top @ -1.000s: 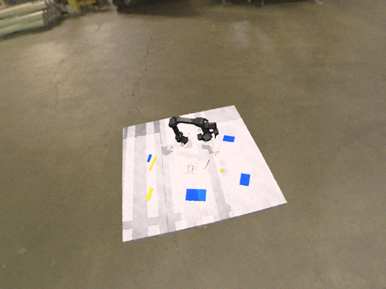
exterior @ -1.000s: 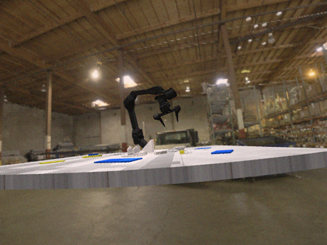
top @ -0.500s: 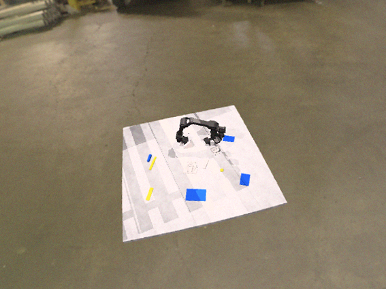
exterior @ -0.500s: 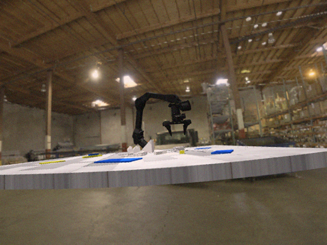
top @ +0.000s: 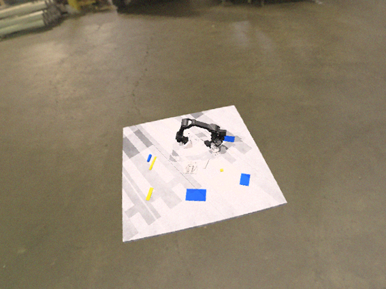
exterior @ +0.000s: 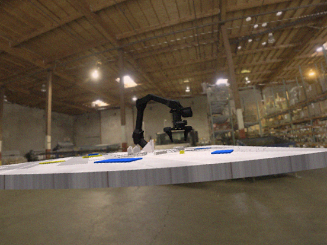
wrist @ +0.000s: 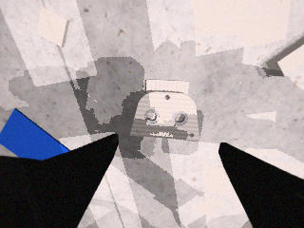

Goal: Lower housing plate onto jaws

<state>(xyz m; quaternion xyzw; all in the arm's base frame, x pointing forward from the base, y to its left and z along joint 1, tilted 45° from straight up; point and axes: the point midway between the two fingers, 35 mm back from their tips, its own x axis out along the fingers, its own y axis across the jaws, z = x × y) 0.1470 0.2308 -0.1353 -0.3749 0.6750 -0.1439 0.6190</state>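
Wrist view showed my claw (top: 214, 144) (exterior: 178, 141) (wrist: 167, 142) open, its two black fingers spread wide with nothing between them. Below me, seen just past the gap between my fingertips, lay a pale plate (wrist: 165, 106) with a rounded edge and two ringed round fittings side by side. It looked like the housing plate, but I could not tell for certain, nor whether jaw stubs or pins were under it. I was not touching it. A pale ribbed strip (wrist: 167, 85) sat right by its rounded edge, on the side away from my fingers.

Toward my finger at the left of that view was a blue block (top: 229, 138) (exterior: 202, 148) (wrist: 30, 138), partly hidden behind the finger. Farther out on the same side lay a small pale square (wrist: 53, 26), and a pale piece with a dark edge (wrist: 290, 62) showed on the opposite side.

From outside, my fingers pointed down above the white table (top: 268, 195) (exterior: 232, 169), well clear of its surface, with my black arm (top: 202, 124) (exterior: 139, 118) arched over. A small yellow cube (top: 221, 170) (exterior: 182, 152) stood lower than my fingertips, and a big blue slab (top: 195, 195) (exterior: 119, 160) lay farther from me. The pale pieces under me were too small there to make out.
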